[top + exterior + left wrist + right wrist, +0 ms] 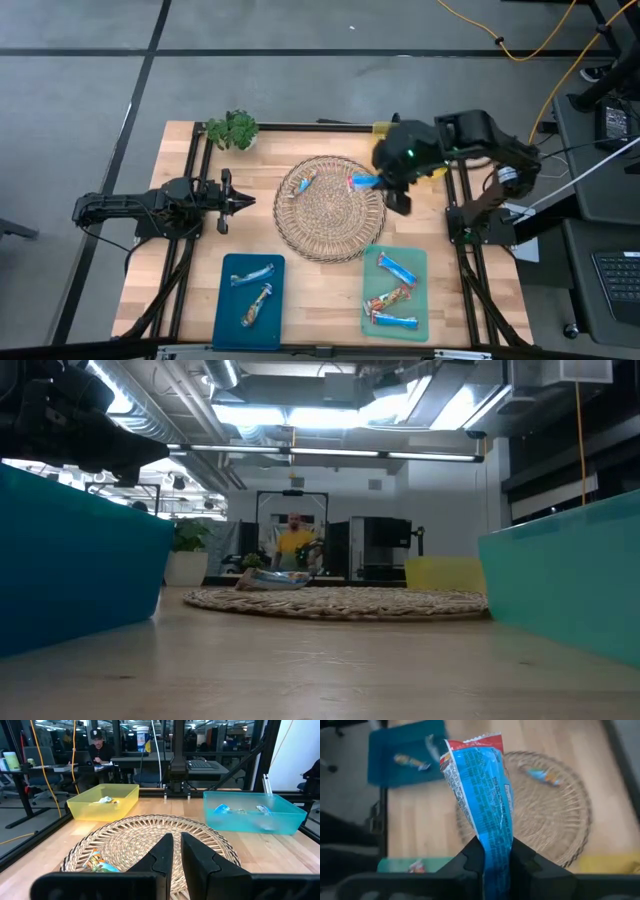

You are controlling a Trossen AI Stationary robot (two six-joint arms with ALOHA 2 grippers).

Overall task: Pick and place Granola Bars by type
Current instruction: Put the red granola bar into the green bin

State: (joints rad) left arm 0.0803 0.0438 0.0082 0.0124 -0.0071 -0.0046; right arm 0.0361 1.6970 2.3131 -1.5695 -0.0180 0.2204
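My right gripper (495, 862) is shut on a bright blue granola bar (482, 790) and hangs above the right rim of a round woven mat (330, 215). A second bar (300, 185) lies flat on the mat's far left part. Two bars (252, 290) rest in the blue tray (225, 320). Three more (392, 292) lie in the green tray (418, 262). My left gripper (243, 201) waits shut and level at the mat's left side, touching nothing. My right gripper pinches the blue bar between its two fingers at one end of the wrapper (495, 845). The fingers (472, 860) slant downward from the table's right side and lie along the bar. The rest of the bar sticks out past the fingertips, lifted clear of the mat.
A leafy green sprig (232, 130) stands at the far left corner. A yellow tray (102, 802) with something small in it sits at the far right, mostly under my right arm in the high view. Bare wood lies between the two near trays.
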